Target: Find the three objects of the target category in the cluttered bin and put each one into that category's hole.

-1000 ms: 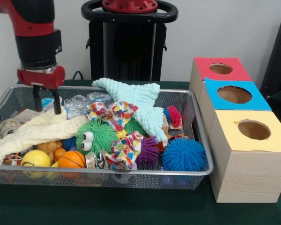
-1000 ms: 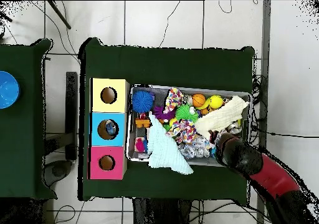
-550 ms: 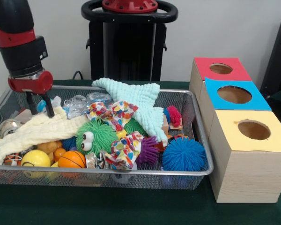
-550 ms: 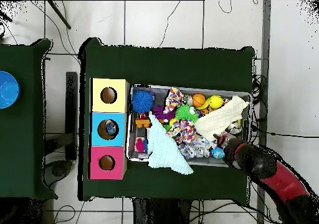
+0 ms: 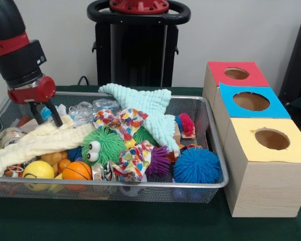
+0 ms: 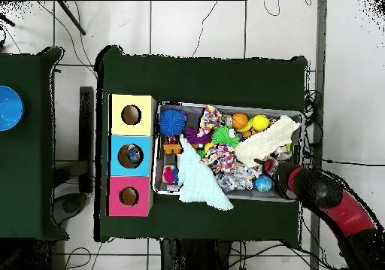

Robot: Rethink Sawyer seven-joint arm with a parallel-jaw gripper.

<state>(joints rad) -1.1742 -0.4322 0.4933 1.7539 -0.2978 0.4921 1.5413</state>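
green cloth covers the table (image 5: 140, 223), which stands on a pale tiled floor (image 6: 195, 26) crossed by cables, with a plain white wall behind in the front view. the wire bin (image 5: 216, 165) sits on it full of soft toys, balls and cloths, and beside it stand the red box (image 5: 237, 74), blue box (image 5: 251, 102) and yellow box (image 5: 271, 139), each with a round hole on top. the gripper (image 5: 46, 111) hangs over the bin's corner above the cream cloth (image 5: 35, 143), its two fingers a little apart and holding nothing.
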